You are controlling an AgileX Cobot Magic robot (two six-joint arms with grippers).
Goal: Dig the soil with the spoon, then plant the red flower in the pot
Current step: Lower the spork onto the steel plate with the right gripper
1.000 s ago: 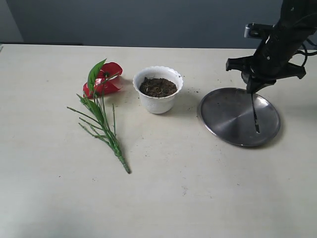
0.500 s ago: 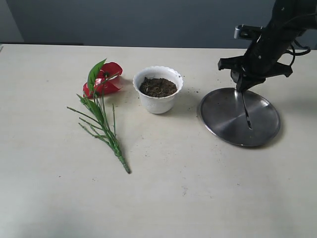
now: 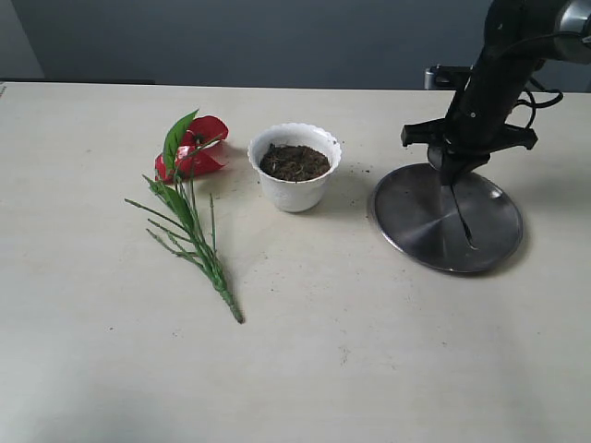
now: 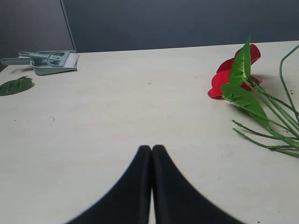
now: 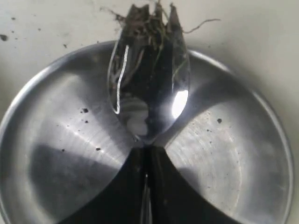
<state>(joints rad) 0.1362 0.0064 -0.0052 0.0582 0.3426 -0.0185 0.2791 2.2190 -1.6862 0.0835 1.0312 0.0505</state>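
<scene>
— What has moved?

— The right arm (image 3: 499,78) has drifted left and stands more upright than a second ago. The spoon (image 3: 461,214) it carries has travelled with it across the plate (image 3: 411,217). The other things lie as they did.

— Start at the left, then.

— The left fingers (image 4: 133,186) are pressed together, black and tapering, holding nothing, low over the bare bench (image 4: 103,121). Past them, far off, a grey-green dustpan and brush (image 4: 49,61) and one loose leaf (image 4: 15,86) lie on the bench.

— And the flower?

— The red flower (image 3: 196,148) lies flat on the bench left of the pot (image 3: 295,196), near it but apart. It has a glossy red petal, broad green leaves and thin stems trailing toward the front edge.

— The pot itself?

— It is white with a scalloped rim, narrowing to its base, and it stands upright. The soil (image 3: 295,162) inside is dark and crumbly with pale fibres.

— Then the right side.

— The plate is round, dull steel and shallow, and it is speckled with dark crumbs. The arm bends down over its far edge. The right fingers (image 3: 450,164) are clamped on the handle of the spoon, which hangs handle down over the plate.

— Is it touching the plate?

— I cannot tell. The wrist camera shows the shiny, pronged head of the spoon (image 5: 148,88) carrying bits of soil and roots at its tip, with the fingers (image 5: 133,186) closed tight on the handle just behind it.
</scene>
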